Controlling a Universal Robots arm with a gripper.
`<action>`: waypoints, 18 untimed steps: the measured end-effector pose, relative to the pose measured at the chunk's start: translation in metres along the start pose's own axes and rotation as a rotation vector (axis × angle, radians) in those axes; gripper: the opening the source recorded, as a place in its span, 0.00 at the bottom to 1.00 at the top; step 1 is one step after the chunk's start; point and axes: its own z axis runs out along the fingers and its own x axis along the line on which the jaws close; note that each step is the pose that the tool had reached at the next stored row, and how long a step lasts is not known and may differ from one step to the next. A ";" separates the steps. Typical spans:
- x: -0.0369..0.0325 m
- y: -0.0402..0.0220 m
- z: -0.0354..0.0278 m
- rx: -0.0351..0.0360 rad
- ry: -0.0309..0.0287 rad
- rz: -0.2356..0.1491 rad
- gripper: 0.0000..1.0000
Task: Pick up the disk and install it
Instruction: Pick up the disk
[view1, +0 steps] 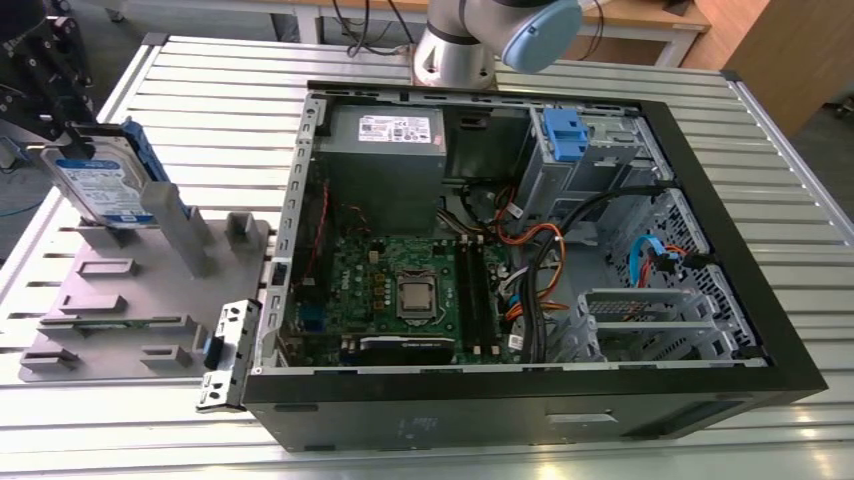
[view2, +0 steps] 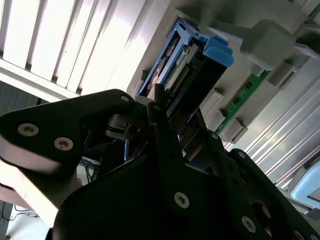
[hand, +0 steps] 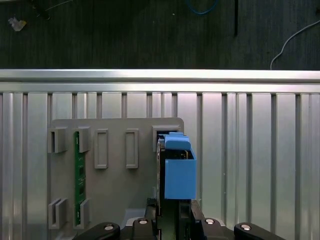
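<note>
Nearest, just beside the grey holder (view1: 120, 300) on the desk (view1: 134, 430): open computer case (view1: 747, 380). Upright at the holder's far end: the disk (view1: 104, 188), blue-and-white label showing. Above the holder: tool (hand: 170, 206), pinched shut onto the disk's upper edge.

**Robotics laboratory or assembly workshop.** A ribbed aluminium-profile bench (view1: 174, 80) carries a grey slotted fixture plate (view1: 120, 300) directly below the jaws. Well to one side of them is an opened desktop computer case (view1: 534, 395) with its motherboard (view1: 400, 270) exposed. The arm's base (view1: 454, 55) stands behind the case. Loose cables (hand: 295, 36) trail over the dark floor (hand: 125, 35).
</note>
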 end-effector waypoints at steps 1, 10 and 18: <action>0.0000 0.0000 0.0000 0.0000 0.0000 0.000 0.35; -0.0002 -0.0002 -0.0184 0.0000 0.0000 0.000 0.35; -0.0005 -0.0006 -0.0447 0.0001 0.0000 0.000 0.35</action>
